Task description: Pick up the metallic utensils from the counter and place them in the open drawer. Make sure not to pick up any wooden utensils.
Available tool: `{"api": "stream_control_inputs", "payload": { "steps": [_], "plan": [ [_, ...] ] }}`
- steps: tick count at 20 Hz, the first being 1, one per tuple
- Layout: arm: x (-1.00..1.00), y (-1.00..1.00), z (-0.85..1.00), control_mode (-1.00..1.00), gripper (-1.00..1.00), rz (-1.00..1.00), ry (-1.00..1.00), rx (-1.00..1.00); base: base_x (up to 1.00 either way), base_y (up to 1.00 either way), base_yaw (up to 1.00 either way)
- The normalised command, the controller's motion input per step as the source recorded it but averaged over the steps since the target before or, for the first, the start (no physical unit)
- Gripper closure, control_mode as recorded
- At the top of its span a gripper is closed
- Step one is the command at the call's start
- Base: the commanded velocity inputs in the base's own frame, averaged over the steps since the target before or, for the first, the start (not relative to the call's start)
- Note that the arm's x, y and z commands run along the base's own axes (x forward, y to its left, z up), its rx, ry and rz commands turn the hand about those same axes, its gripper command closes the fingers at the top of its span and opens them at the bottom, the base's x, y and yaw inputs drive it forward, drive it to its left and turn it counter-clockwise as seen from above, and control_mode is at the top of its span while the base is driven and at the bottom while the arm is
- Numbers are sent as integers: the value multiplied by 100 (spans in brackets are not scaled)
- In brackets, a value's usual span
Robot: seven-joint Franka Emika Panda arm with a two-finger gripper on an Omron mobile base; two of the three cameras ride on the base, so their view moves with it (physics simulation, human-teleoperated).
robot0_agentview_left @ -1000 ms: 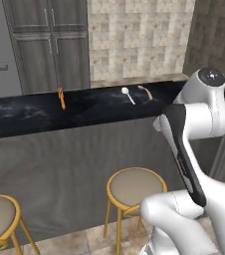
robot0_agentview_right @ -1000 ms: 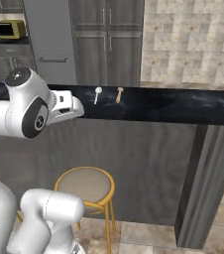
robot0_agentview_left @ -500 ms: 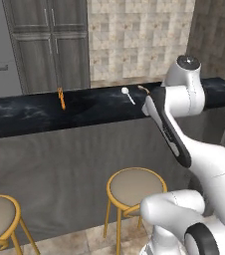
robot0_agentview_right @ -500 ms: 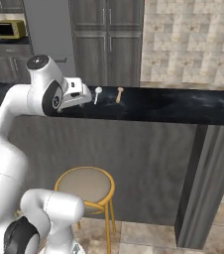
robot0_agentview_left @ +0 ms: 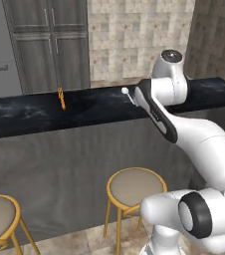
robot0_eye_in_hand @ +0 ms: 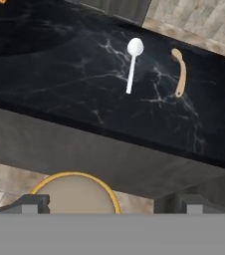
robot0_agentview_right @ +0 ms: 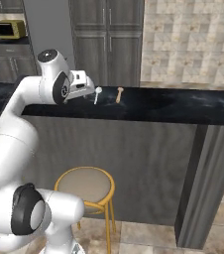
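The arm has swung forward toward the worktop (robot0_agentview_right: 173,106); its hand (robot0_agentview_right: 86,85) hangs released beside the silver spoon (robot0_eye_in_hand: 132,64). Nothing is picked up yet; the orange utensil (robot0_agentview_left: 61,98) also waits.

The tabletop (robot0_eye_in_hand: 74,74) is glossy black with thin white marbling over a grey wood-grain front panel (robot0_agentview_right: 134,163), and on it lie a shiny silver-white spoon (robot0_eye_in_hand: 132,63) and, at its 3 o'clock, a matte tan-brown wooden utensil (robot0_eye_in_hand: 180,72). Far along the slab sits a bright orange utensil (robot0_agentview_left: 61,98), perhaps faintly ribbed. The stools (robot0_agentview_left: 137,187) have beige-grey seats on yellow frames, and the back wall (robot0_agentview_left: 139,35) is mottled beige tile.
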Motion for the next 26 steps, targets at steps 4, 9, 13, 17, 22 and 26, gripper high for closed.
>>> {"api": "stream_control_inputs", "payload": {
  "steps": [4,9,13,17,22,26],
  "plan": [
    [45,1,-4,-100,-100,-2,0,0,0,0,0],
    [40,0,-6,-100,-100,-4,0,0,0,0,0],
    [33,0,-7,-100,-100,-3,0,0,0,0,0],
    [29,0,-13,-100,-100,-2,0,6,0,0,0],
    [31,0,-15,-100,-100,-1,4,12,0,0,0],
    [33,0,-19,-100,-100,0,4,11,0,0,0]
  ]
}}
